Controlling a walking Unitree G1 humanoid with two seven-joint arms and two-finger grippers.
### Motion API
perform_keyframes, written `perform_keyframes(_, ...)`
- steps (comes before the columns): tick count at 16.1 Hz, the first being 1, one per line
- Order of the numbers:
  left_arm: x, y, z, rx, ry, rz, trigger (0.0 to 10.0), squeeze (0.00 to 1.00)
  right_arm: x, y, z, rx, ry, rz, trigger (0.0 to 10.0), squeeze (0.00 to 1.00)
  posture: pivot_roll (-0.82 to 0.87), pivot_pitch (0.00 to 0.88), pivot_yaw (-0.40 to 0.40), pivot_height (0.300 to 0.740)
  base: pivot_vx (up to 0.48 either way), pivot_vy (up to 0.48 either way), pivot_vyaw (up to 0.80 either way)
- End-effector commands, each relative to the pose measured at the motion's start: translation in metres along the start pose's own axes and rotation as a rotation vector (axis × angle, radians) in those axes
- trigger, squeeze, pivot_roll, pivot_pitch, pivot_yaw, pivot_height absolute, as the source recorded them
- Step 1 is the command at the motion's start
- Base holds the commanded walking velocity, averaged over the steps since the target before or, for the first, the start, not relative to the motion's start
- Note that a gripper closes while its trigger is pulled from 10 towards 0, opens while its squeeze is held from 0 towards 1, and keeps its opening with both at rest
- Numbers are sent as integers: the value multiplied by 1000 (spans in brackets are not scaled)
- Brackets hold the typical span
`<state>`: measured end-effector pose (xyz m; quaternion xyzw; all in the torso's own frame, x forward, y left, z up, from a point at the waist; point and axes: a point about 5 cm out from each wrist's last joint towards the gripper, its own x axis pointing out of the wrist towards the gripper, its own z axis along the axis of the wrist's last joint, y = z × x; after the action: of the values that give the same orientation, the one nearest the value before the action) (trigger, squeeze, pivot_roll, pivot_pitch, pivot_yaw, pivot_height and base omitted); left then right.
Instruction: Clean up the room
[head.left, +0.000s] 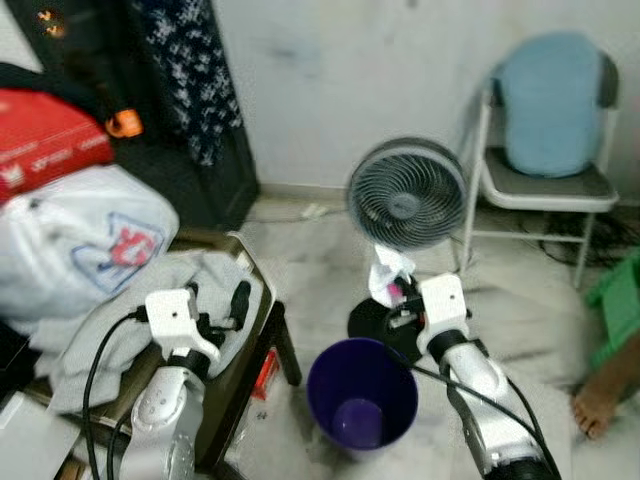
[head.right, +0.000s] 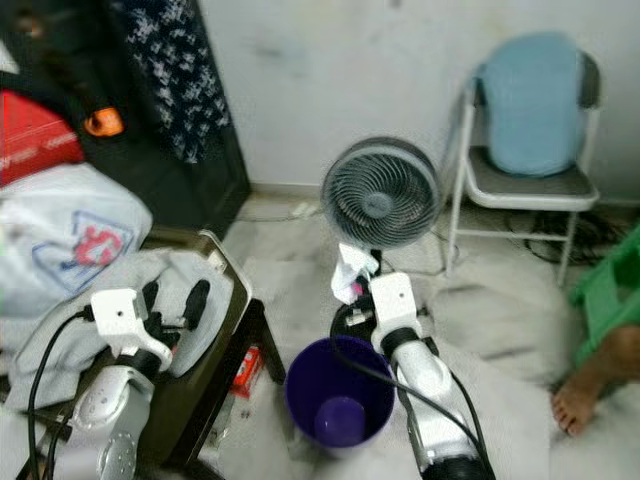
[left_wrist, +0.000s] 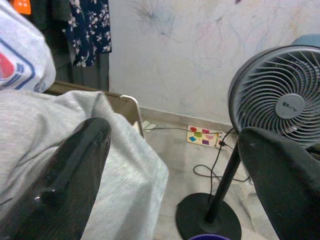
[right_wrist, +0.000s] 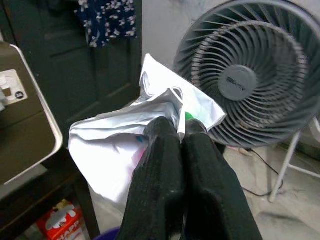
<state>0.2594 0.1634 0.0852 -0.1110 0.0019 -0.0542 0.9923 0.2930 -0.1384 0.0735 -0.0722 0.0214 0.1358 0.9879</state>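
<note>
Because it hung limp and crumpled, the white plastic wrapper (right_wrist: 150, 130) looked light, soft and slippery, best pinched at a bunched fold. The right gripper (right_wrist: 180, 132) held it so, jaws clenched, just beyond the purple bin (head.left: 362, 400), before the grey fan (head.left: 407, 195). The left gripper (head.left: 218, 310) hovered, jaws released, over grey cloth (left_wrist: 60, 125) on the worktop (head.right: 215, 330).

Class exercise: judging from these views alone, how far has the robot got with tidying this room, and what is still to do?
Done: nothing visibly binned; the purple bin looks empty. In hand: the right pincer is shut on a crumpled white wrapper, held in front of the fan, just beyond the bin. The left pincer is open above the grey cloth on the small table. Left: drop the wrapper in, then tackle the cloth and the bags behind it.
</note>
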Motion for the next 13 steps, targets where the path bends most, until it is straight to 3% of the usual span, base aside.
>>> perform_keyframes(1,-3,6,3,18,-7,2,10000,0,4,7,4,7,-14,22,10000,0,-165,0,90,740,0,0,800)
perform_keyframes(6,-8,-7,7,26,-10,-161,10000,0,8,12,-3,19,26,12,10000,0,-153,0,93,740,0,0,0)
perform_keyframes(8,-15,-16,8,37,15,-282,10000,0,10,13,-14,7,112,-22,10000,0,-139,5,95,740,0,0,0)
perform_keyframes(13,-39,-18,17,130,84,-464,10000,0,9,12,-35,67,263,-156,10000,0,-83,120,139,740,0,0,0)
